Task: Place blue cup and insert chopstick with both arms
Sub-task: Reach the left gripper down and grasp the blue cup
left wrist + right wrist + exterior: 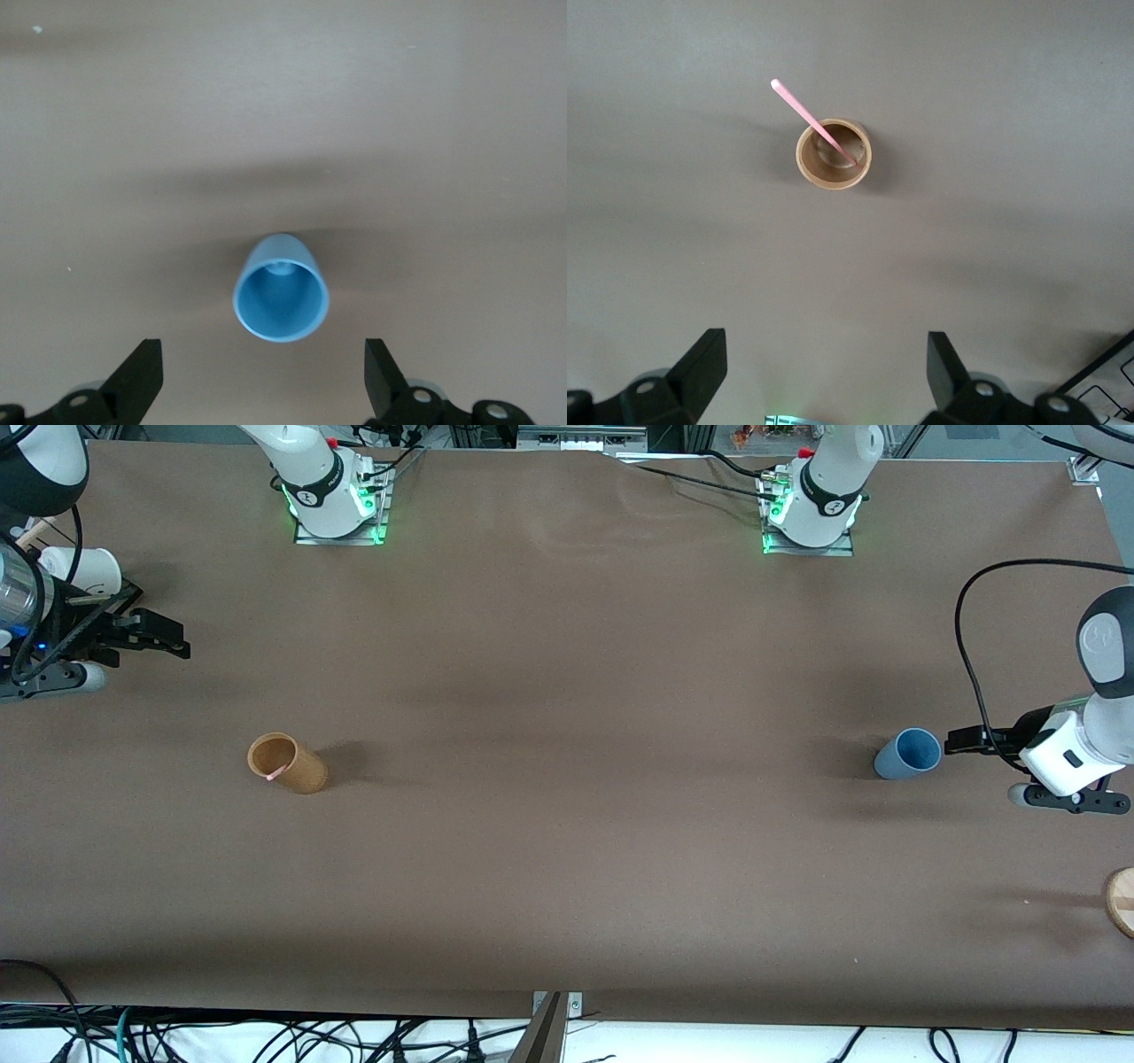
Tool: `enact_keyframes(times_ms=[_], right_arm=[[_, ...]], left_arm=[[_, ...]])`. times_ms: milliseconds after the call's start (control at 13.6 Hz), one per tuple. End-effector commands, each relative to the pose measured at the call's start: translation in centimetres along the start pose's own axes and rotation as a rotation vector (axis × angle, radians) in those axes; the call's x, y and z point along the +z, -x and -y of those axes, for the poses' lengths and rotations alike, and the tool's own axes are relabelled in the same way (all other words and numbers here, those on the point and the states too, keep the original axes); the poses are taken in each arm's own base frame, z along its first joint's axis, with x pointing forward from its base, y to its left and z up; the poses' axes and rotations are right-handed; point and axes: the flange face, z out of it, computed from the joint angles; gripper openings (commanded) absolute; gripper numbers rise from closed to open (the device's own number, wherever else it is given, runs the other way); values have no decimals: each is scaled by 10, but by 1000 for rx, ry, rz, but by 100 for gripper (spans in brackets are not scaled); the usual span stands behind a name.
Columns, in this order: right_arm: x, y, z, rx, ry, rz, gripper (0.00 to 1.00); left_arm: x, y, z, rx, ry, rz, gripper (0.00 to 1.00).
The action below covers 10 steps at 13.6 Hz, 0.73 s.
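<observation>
The blue cup (907, 754) stands upright on the brown table toward the left arm's end; in the left wrist view (281, 299) I look into its darker inside. My left gripper (959, 741) is open and empty, well above the cup and apart from it, its jaws wide in its own view (261, 356). The pale-pink chopstick (814, 123) leans inside the tan cup (286, 763), (833, 156), with its tip showing at the rim (273, 774). My right gripper (173, 636) is open and empty over the table at the right arm's end, away from the tan cup (824, 343).
A white paper cup (85, 568) stands at the table's edge at the right arm's end, by the right arm. A round wooden piece (1122, 900) lies at the edge at the left arm's end, nearer the camera than the blue cup.
</observation>
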Motion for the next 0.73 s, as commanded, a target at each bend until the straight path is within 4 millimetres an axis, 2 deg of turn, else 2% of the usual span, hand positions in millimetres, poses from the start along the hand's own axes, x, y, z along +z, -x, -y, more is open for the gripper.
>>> enact_keyframes(times_ms=[0,220,660], right_arm=[[-4,-1,-2,-19,11,-2,100],[-4,-3,-2,-22,15,-18,100],[0,-7,-1,-37,21,-31,100]], left_arm=[[36,13,16,32,-30,-39,100],[78,23,23,73,-45,-79,100],[112,35,26,92,-59,-115,100]])
